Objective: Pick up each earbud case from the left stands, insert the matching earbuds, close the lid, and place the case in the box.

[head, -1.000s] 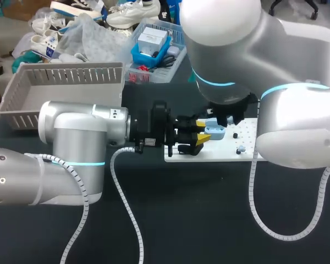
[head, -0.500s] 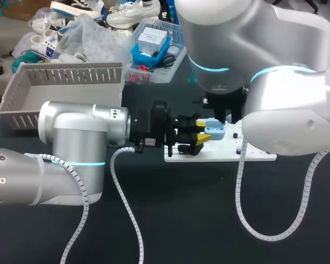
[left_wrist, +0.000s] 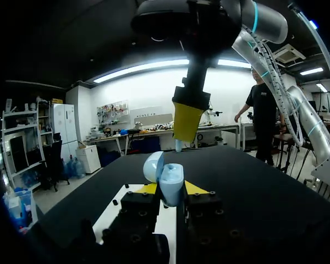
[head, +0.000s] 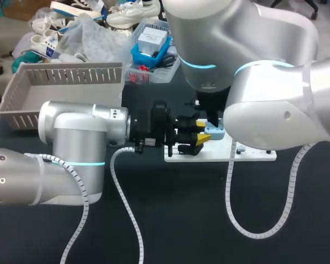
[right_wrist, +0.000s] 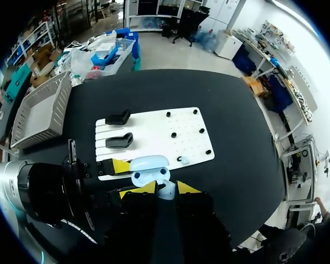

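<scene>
Left gripper (left_wrist: 170,190), fingers clamped on the open light-blue plastic earbud case (right_wrist: 148,165), holds it above the white pegged board (right_wrist: 154,129). Right gripper (right_wrist: 166,190), pinching a small light-blue earbud (left_wrist: 177,145), has swung in directly over the case; insertion appears imminent.

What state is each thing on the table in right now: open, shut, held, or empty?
earbud case: lid open, held by left gripper.
left gripper: shut on earbud case.
earbud: in right gripper, not yet in case.
right gripper: shut on earbud.
black stands: both empty.
box: empty.
</scene>
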{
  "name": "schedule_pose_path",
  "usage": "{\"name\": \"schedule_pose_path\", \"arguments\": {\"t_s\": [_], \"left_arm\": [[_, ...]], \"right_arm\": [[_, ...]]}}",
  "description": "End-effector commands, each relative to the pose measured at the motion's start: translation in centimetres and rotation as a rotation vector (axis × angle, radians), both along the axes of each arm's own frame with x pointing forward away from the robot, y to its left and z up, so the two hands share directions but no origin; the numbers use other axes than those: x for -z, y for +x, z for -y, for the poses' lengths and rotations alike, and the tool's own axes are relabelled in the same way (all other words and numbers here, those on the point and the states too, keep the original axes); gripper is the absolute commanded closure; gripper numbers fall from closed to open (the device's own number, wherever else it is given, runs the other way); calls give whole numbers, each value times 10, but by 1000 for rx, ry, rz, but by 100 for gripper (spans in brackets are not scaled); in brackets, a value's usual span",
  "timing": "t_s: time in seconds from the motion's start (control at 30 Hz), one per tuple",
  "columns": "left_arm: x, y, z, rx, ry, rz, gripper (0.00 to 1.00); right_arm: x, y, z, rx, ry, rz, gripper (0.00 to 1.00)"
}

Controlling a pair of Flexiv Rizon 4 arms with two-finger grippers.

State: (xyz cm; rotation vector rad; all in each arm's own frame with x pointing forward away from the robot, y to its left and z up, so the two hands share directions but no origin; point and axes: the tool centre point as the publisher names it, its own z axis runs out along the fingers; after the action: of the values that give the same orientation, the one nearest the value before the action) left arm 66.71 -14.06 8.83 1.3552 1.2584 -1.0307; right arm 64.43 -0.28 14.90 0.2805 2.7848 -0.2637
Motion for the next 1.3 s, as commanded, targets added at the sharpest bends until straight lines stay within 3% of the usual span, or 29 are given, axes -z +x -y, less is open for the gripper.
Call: {"name": "schedule_pose_path", "arguments": {"t_s": [0.03,0.47,1.3], "left_arm": [[0,0,0,0,0,0,100],[0,0,0,0,0,0,100],[0,0,0,0,0,0,100]], "right_arm": [[2,-1,1,-5,2,-2,100],[16,2,4,-64,23,16,100],[19,12,4,-76,22,13,100]]}}
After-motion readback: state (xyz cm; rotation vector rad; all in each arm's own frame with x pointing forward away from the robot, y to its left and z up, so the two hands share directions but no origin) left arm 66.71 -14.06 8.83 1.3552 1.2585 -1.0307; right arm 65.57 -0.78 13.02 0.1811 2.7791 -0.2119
